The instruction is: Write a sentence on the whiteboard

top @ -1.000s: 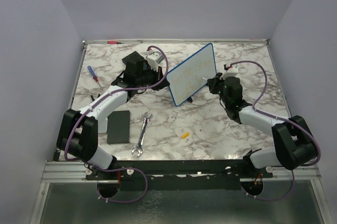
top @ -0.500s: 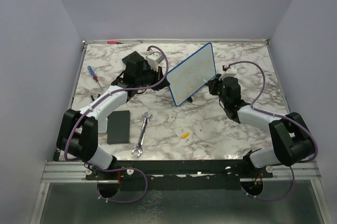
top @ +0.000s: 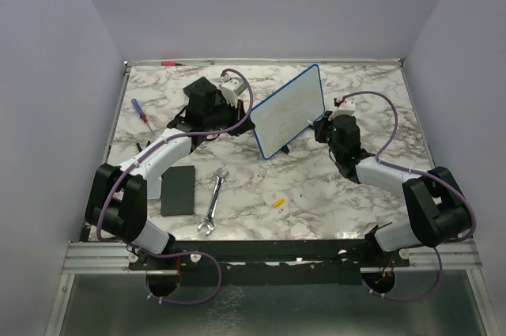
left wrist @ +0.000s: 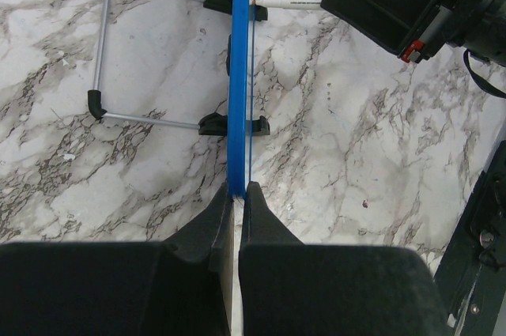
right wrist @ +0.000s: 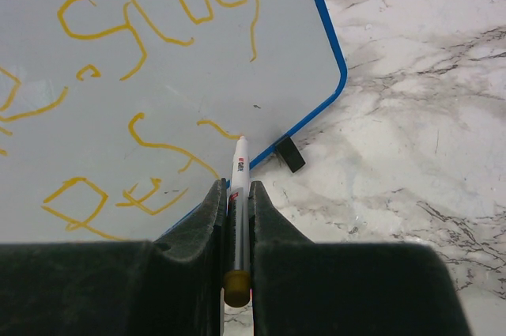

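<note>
left tool point(left wrist: 239, 192) clamped on whiteboard point(left wrist: 239, 75) blue edge | right tool point(right wrist: 236, 187) clamped on marker point(right wrist: 239, 164) | marker tip touching whiteboard face amid yellow sentence point(right wrist: 130, 32) | whiteboard upright on counter point(top: 316, 186)

Wrench point(top: 213, 202), black pad point(top: 178, 190), screwdriver point(top: 140, 110), perhaps yellow cap point(top: 277, 202)

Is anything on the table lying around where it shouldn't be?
A small yellow piece, maybe the cap of the marker, lies loose on the table in front of the whiteboard. Nothing looks spilled or broken.
</note>
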Controlling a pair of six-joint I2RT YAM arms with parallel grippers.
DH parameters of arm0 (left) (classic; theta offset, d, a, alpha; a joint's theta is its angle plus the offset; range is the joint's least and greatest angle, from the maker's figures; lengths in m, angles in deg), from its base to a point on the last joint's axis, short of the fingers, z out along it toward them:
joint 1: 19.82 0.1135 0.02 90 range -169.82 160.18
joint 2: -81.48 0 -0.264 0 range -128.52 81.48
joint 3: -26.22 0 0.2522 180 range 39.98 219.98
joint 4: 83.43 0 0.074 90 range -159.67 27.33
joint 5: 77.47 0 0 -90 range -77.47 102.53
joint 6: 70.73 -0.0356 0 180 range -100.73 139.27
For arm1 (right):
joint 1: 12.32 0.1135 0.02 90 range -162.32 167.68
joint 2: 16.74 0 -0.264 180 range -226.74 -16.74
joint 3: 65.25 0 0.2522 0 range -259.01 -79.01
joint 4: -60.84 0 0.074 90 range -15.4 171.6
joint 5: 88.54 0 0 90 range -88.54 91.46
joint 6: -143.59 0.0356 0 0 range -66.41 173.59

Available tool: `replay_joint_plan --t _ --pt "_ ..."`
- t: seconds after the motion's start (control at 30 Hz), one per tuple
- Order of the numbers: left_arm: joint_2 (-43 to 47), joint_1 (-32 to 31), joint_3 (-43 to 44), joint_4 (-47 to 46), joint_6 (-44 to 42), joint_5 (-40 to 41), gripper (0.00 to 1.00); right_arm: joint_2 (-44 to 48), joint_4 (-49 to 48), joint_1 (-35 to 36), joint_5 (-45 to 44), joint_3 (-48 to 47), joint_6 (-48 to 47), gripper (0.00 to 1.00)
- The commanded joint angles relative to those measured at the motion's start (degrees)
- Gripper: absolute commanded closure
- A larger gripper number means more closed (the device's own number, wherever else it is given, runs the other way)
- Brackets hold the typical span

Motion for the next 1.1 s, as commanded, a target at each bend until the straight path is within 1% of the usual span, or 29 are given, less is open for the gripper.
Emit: replay_joint_plan --t 0.0,0.33,0.8,1.07 --pt "0.0 -0.4 0.1 3.1 -1.4 0.2 1.00 -0.7 -0.3 0.2 -1.2 -2.4 -0.7 0.99" --pt "0.0 -0.5 0.1 3.1 -1.4 0.2 1.00 0.2 -0.3 0.2 -0.8 -4.2 -1.7 0.99" --pt "0.0 -0.4 0.1 3.1 -1.5 0.2 1.00 2.4 -1.0 0.2 0.5 -3.4 -2.3 0.99" --pt "-0.1 -0.5 0.1 3.0 -1.5 0.3 1.00 1.0 -0.5 0.2 -0.4 -2.9 -1.8 0.99"
